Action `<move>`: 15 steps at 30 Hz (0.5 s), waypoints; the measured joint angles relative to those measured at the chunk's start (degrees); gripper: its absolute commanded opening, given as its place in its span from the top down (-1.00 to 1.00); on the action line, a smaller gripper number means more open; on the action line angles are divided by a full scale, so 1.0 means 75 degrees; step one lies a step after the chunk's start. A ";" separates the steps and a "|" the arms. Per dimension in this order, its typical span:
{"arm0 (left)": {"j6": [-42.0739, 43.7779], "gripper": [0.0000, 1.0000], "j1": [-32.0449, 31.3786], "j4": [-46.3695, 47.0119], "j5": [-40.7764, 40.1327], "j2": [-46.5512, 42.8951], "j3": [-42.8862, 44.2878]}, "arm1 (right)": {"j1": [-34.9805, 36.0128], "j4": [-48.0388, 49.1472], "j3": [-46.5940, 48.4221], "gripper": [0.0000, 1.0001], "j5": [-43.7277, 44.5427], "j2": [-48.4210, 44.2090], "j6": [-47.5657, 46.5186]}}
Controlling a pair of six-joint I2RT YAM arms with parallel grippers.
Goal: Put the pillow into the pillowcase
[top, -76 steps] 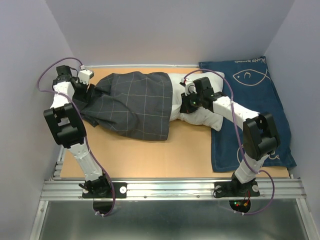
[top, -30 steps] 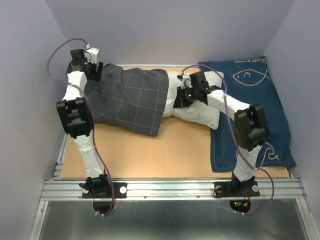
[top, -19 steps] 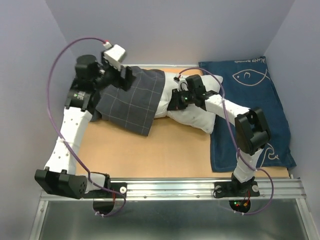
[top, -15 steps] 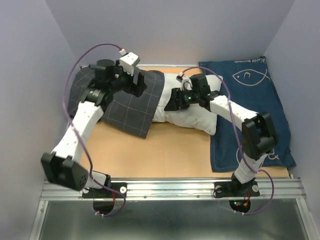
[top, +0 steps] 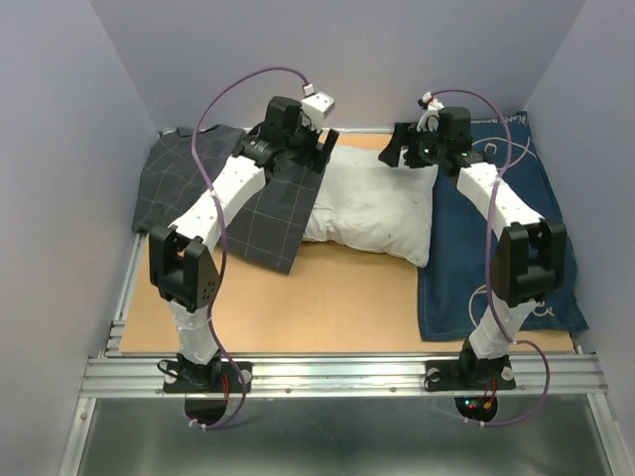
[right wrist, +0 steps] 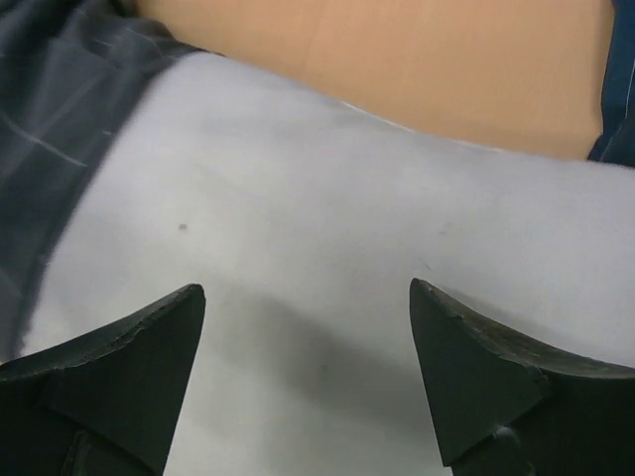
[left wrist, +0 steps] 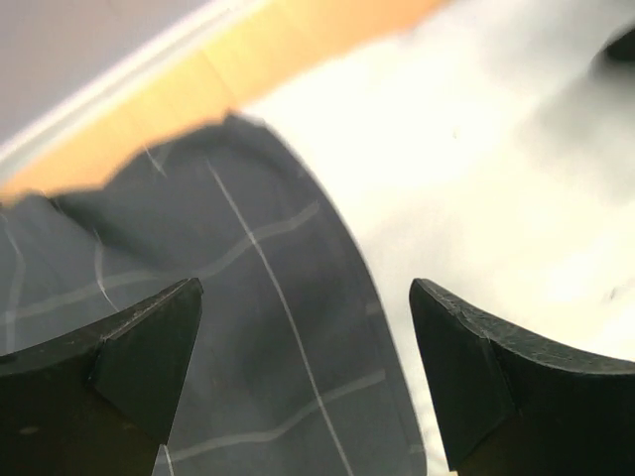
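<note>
The white pillow (top: 372, 203) lies across the middle of the board, its right end resting on the blue cloth. Left of it spreads the dark grey grid pillowcase (top: 263, 213), whose right edge overlaps the pillow's left end. My left gripper (top: 319, 149) hovers open over that edge at the back. In the left wrist view the left gripper (left wrist: 305, 290) is empty, with the pillowcase (left wrist: 248, 327) below and the pillow (left wrist: 476, 169) to the right. My right gripper (top: 399, 155) is open above the pillow's back right part. The right wrist view shows the right gripper (right wrist: 307, 288) empty over the pillow (right wrist: 327, 228).
A navy cloth with white fish drawings (top: 511, 174) lies at the right. The orange board (top: 327, 297) is bordered by grey walls left, back and right. A metal rail (top: 347, 375) with both arm bases runs along the near edge.
Both grippers opened and let go. The left arm swung from the far left to the pillowcase's right edge. The right arm drew back toward the rear right. More of the pillow shows now.
</note>
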 measured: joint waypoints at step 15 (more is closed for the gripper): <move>-0.1052 -0.32 -0.0291 -0.0580 -0.1658 0.3200 0.3130 | 0.0026 -0.0219 -0.0184 0.43 -0.0734 0.0906 0.0125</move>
